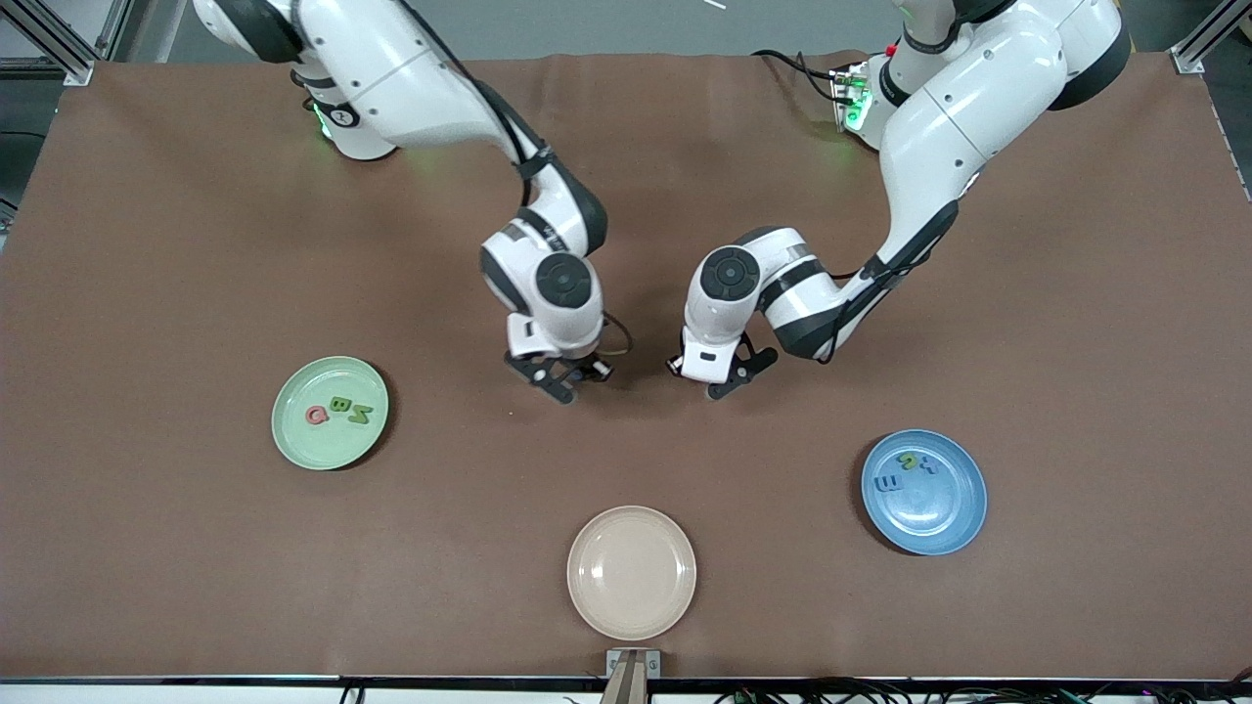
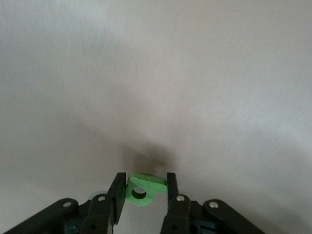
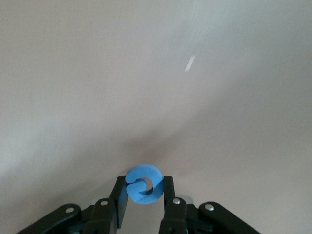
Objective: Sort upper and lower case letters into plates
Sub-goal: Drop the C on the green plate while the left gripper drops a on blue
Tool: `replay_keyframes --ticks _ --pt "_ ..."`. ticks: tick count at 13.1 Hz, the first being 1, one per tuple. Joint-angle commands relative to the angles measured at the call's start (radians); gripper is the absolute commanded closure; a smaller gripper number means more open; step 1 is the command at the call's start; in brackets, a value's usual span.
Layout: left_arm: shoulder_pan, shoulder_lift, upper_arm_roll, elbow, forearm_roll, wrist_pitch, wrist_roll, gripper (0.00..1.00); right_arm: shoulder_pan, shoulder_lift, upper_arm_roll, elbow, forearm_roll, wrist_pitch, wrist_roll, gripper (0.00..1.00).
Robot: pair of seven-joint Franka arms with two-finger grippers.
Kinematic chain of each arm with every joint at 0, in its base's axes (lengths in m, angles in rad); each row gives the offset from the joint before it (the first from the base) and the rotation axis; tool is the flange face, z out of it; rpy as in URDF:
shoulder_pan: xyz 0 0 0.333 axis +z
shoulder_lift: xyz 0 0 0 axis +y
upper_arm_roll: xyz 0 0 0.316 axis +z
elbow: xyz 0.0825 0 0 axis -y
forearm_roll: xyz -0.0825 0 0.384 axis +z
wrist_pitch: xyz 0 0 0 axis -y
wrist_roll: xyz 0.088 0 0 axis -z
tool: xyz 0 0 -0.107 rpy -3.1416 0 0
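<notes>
Holding a letter in each of my grippers, I have both hands low over the bare brown table (image 1: 176,244) near its middle, with nothing standing between them and any plate. My left gripper (image 2: 144,191) is clamped on a small chunky green letter with a round hole (image 2: 141,189), its two black fingers (image 2: 117,197) pressing the piece from either side. My right gripper (image 3: 145,191) pinches a small chunky blue curled letter (image 3: 144,183) the same way. In the front view the left gripper (image 1: 722,379) and the right gripper (image 1: 567,379) hang side by side, close together but apart. Nearer to the front camera lie three round shallow plates, well apart from each other. A pale green matte plate (image 1: 293,440) sits toward the right arm's end of the table and holds three letters: a pink-red one (image 1: 316,416), a green one (image 1: 339,405) and another green one (image 1: 360,413). A mid blue matte plate (image 1: 939,523) sits toward the left arm's end and holds what look like three letters, a blue one (image 1: 888,483), a green one (image 1: 909,462) and a small blue one (image 1: 929,467); their shapes are too small to read. Between these two and nearest the camera lies a cream-beige round plate (image 1: 632,572) with nothing on it. That makes eight letters that I can count, two held and six in plates.
</notes>
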Motion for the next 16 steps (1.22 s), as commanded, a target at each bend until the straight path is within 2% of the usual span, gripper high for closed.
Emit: replay_keyframes --ticks 1,4,8,13,14,15,16 --pt "0.035 -0.032 0.004 0.063 0.02 -0.065 0.071 0.99 -0.191 -0.153 0.025 -0.121 -0.007 -0.058 -0.29 1.0" --pt "0.108 -0.032 0.004 0.16 0.018 -0.137 0.248 0.99 -0.378 -0.173 0.022 -0.172 -0.007 -0.034 -0.597 1.0" --pt "0.28 -0.033 0.004 0.197 0.02 -0.139 0.551 0.99 -0.586 -0.14 0.025 -0.172 -0.006 0.054 -0.921 1.0" --pt "0.429 -0.015 0.009 0.197 0.017 -0.133 0.837 0.98 -0.63 -0.042 0.025 -0.175 -0.006 0.169 -0.964 0.98" --pt "0.447 -0.003 0.023 0.197 0.013 -0.122 0.887 0.98 -0.632 -0.035 0.025 -0.174 -0.006 0.172 -0.966 0.78" --pt "0.448 -0.001 0.05 0.197 0.013 -0.102 0.933 0.95 -0.632 -0.037 0.025 -0.172 -0.006 0.166 -0.966 0.27" --pt "0.443 0.0 0.072 0.197 0.013 -0.086 0.958 0.85 -0.632 -0.04 0.026 -0.172 -0.006 0.161 -0.964 0.0"
